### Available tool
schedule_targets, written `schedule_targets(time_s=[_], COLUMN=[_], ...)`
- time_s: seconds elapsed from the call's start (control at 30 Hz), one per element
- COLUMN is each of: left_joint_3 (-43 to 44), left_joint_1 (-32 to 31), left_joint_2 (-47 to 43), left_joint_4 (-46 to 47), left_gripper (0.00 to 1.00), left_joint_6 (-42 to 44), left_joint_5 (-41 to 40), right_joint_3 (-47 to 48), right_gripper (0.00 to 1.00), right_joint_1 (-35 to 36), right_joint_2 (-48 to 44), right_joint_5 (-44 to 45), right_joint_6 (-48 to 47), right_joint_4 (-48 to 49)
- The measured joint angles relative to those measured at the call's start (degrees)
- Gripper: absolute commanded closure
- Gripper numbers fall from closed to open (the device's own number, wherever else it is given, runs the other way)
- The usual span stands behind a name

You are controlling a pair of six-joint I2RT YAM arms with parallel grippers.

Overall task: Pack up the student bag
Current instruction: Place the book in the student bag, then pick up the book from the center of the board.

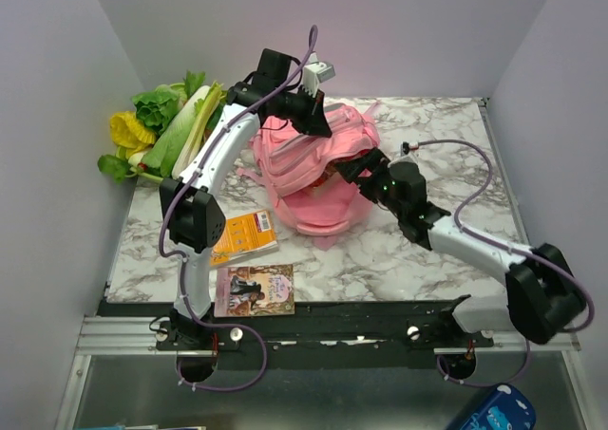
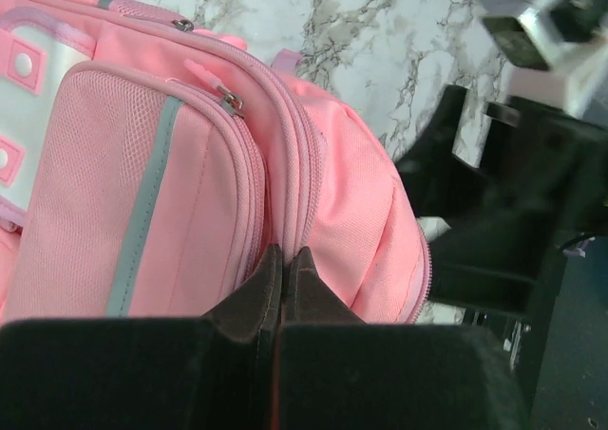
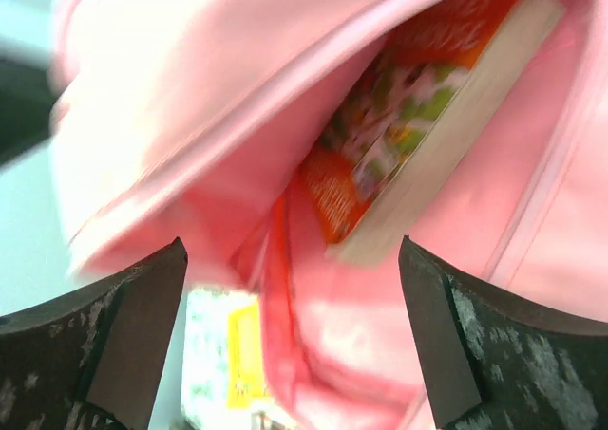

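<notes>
Left hand (image 2: 285, 269), fully closed, pinches the student bag (image 2: 190, 193) at its zip seam. Right hand (image 3: 290, 259) gapes wide, empty. If that thin pinch slips, the bag's mouth may sag shut.

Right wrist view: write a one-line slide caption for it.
Open right gripper faces the student bag, an orange-covered book lying inside its opening.

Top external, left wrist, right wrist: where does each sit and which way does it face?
Top external: above and behind the bases, looking down on the table; both arms show.
Left wrist: on the left arm, looking along the shut left gripper at the pink backpack.
Right wrist: on the right arm, looking past the open right gripper at a book inside the backpack.
All share the backpack.
</notes>
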Motion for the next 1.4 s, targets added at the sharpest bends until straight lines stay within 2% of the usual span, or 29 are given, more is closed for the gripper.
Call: schedule_targets(time_s=[0.13, 0.23, 0.4, 0.57, 0.67, 0.87, 1.03, 1.23, 1.4], left_joint_3=[0.13, 0.13, -0.33, -0.33, -0.33, -0.33, -0.33, -0.33, -0.37], left_joint_1=[0.2, 0.2, 0.2, 0.22, 0.22, 0.22, 0.33, 0.35, 0.35], left_joint_2=[0.94, 1.62, 1.86, 1.86, 1.86, 1.86, 1.86, 1.86, 1.86], left_joint_4=[-0.15, -0.2, -0.09, -0.07, -0.15, -0.48, -0.55, -0.55, -0.57], left_gripper=[1.0, 1.0, 1.0, 1.0, 1.0, 1.0, 1.0, 1.0, 1.0], left_joint_6=[0.61, 0.92, 1.22, 1.42, 1.79, 2.32, 2.29, 2.29, 2.34], left_joint_5=[0.24, 0.33, 0.35, 0.42, 0.5, 1.01, 1.44, 1.64, 1.68], right_joint_3=[-5.9, -6.43, 0.83, 9.05, 12.37, 16.41, 20.5, 27.17, 29.66], right_gripper=[0.0, 0.0, 0.01, 0.01, 0.02, 0.04, 0.05, 0.06, 0.08], right_joint_1=[7.63, 16.0, 25.77, 30.27, 32.98, 35.5, 35.43, 35.39, 35.39], right_joint_2=[-10.88, -11.93, 0.79, 13.38, 17.66, 21.59, 26.12, 33.07, 35.28], right_joint_5=[-1.88, -2.62, -7.17, -7.91, -5.44, -2.89, -2.97, -5.64, -9.31], right_joint_6=[-8.55, -13.9, -21.22, -30.08, -38.29, -57.16, -68.89, -77.61, -80.15], right_joint_4=[-0.44, -1.6, -5.09, -8.59, -10.16, -10.73, -10.36, -10.82, -11.69])
